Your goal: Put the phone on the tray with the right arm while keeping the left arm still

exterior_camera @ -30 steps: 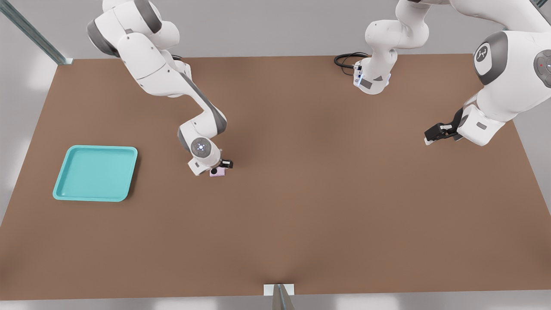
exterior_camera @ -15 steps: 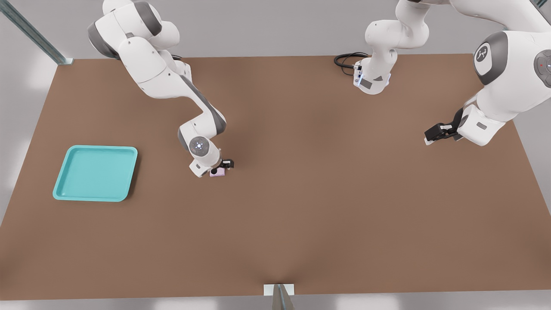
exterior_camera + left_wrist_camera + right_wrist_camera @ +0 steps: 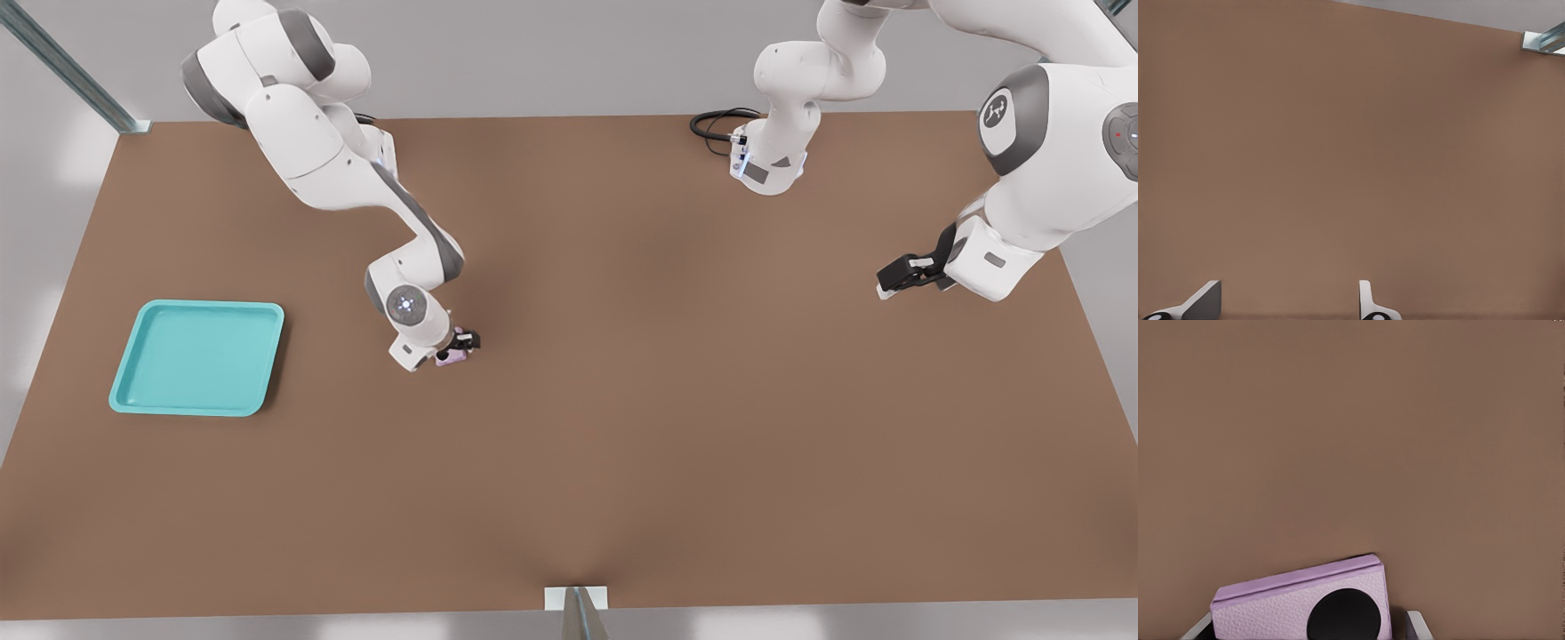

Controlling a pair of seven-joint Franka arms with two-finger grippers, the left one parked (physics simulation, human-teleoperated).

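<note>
Phone (image 3: 451, 357) now tilted in end effector (image 3: 460, 345); tray (image 3: 197, 357) well apart.

The phone (image 3: 1298, 607) is light pink-purple with a bumpy skin and a big round black spot. The gripper (image 3: 458, 347) that grips it near the middle of the table is black. The right arm (image 3: 356, 178) is white with grey stripes. The tray (image 3: 197, 357) is blue-green. The table (image 3: 676, 427) is plain brown.
</note>
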